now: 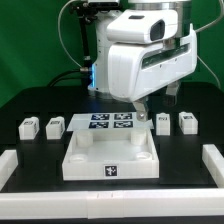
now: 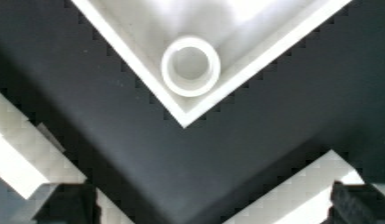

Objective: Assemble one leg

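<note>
Four small white legs stand on the black table, each with a tag on its face: two at the exterior view's left (image 1: 29, 127) (image 1: 55, 126) and two at its right (image 1: 163, 122) (image 1: 187, 122). The large white square tray (image 1: 82, 158) lies at the front middle. My gripper (image 1: 155, 102) hangs above the tray's near right corner, clear of the legs. In the wrist view one tray corner (image 2: 127, 55) with its round socket (image 2: 189, 65) lies under my gripper (image 2: 207, 205). The dark fingertips (image 2: 56, 205) stand wide apart with nothing between them. No leg shows in the wrist view.
The marker board (image 1: 108, 123) lies flat just behind the tray. White border rails run along the table's left (image 1: 20, 165), right (image 1: 210, 162) and front (image 1: 110, 214). The arm's bulky white body (image 1: 150, 55) fills the space above the right rear of the table.
</note>
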Available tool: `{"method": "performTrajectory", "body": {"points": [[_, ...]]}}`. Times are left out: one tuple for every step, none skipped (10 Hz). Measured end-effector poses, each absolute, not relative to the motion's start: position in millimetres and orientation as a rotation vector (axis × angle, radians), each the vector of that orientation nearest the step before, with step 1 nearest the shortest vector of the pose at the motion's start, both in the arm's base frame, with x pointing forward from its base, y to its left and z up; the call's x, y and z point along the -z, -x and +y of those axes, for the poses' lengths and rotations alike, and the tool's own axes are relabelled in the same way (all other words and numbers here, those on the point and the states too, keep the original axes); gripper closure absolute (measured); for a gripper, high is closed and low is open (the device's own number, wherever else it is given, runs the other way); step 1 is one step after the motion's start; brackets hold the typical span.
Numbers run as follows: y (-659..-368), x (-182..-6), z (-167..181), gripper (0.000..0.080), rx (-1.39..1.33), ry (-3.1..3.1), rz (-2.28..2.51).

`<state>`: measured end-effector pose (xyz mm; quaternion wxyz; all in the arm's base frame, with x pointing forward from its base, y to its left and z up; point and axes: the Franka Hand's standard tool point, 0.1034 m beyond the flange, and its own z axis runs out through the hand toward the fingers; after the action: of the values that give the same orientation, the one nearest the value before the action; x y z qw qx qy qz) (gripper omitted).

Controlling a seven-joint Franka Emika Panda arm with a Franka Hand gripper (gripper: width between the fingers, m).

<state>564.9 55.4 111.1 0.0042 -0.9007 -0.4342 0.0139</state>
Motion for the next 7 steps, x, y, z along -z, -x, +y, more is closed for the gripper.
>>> {"method": "performTrajectory", "body": {"points": [[-565,-111.0,55,0.015,-0.044,2.818,-1.368],[-559,-111.0,50,0.015,-0.047,2.789,-1.43],[-542,-112.2,34,0.015,-0.067,2.742,-1.52],[-541,-115.9,20,0.015,-0.042,2.576,-1.793],[-540,-112.7,10,0.015,-0.012,2.443,-1.982],[-540,-112.1,10,0.015,-0.022,2.392,-2.043],[-540,-112.1,10,0.015,-0.023,2.321,-2.125]]}}
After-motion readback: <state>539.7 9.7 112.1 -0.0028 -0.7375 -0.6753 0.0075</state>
